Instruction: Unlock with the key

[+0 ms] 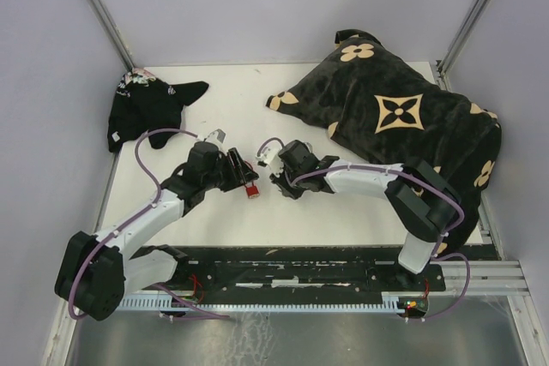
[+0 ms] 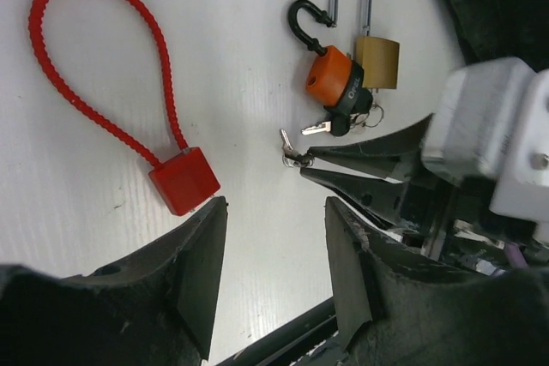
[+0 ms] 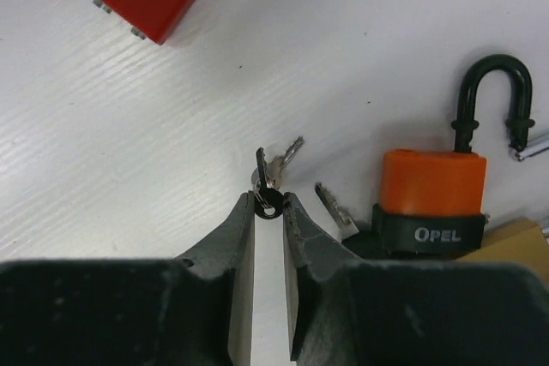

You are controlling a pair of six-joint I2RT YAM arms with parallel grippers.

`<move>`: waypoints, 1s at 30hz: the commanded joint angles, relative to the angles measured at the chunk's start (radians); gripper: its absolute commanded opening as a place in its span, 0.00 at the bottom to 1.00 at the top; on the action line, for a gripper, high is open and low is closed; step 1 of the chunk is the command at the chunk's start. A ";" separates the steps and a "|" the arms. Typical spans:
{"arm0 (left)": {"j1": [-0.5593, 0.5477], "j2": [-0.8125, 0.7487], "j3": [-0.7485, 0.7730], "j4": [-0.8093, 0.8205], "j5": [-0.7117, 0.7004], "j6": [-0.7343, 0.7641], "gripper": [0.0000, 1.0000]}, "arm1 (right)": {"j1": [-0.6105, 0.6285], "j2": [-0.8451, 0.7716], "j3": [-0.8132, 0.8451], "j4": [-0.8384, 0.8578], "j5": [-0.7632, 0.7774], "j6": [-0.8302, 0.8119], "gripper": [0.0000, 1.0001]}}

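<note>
A small key (image 3: 262, 171) with a black head lies on the white table, a second silver key (image 3: 292, 150) ringed to it. My right gripper (image 3: 268, 203) pinches the black head between its fingertips. Right of it is an orange and black padlock (image 3: 431, 186) with a black shackle, another key (image 3: 336, 209) beside it. In the left wrist view my left gripper (image 2: 274, 205) hangs open over bare table, with a red cable lock (image 2: 184, 179) just beyond its left finger. The orange padlock (image 2: 332, 77) and a brass padlock (image 2: 377, 61) lie farther off. The right gripper's fingers (image 2: 343, 160) reach the keys (image 2: 292, 154).
A dark brown blanket with tan flower marks (image 1: 403, 117) covers the back right of the table. A black cloth (image 1: 146, 109) lies at the back left. Both grippers (image 1: 243, 169) (image 1: 276, 176) meet near the table's middle, the red lock (image 1: 251, 190) between them.
</note>
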 commanded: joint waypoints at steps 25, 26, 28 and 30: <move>-0.068 0.104 -0.100 0.419 0.049 -0.356 0.50 | 0.048 -0.292 -0.293 0.578 -0.022 0.155 0.13; -0.070 0.106 -0.101 0.424 0.045 -0.361 0.49 | 0.049 -0.292 -0.296 0.583 -0.021 0.158 0.13; -0.074 0.113 -0.101 0.429 0.042 -0.366 0.47 | 0.050 -0.293 -0.302 0.595 -0.021 0.162 0.12; -0.078 0.120 -0.100 0.436 0.046 -0.369 0.44 | 0.052 -0.295 -0.305 0.607 -0.015 0.167 0.12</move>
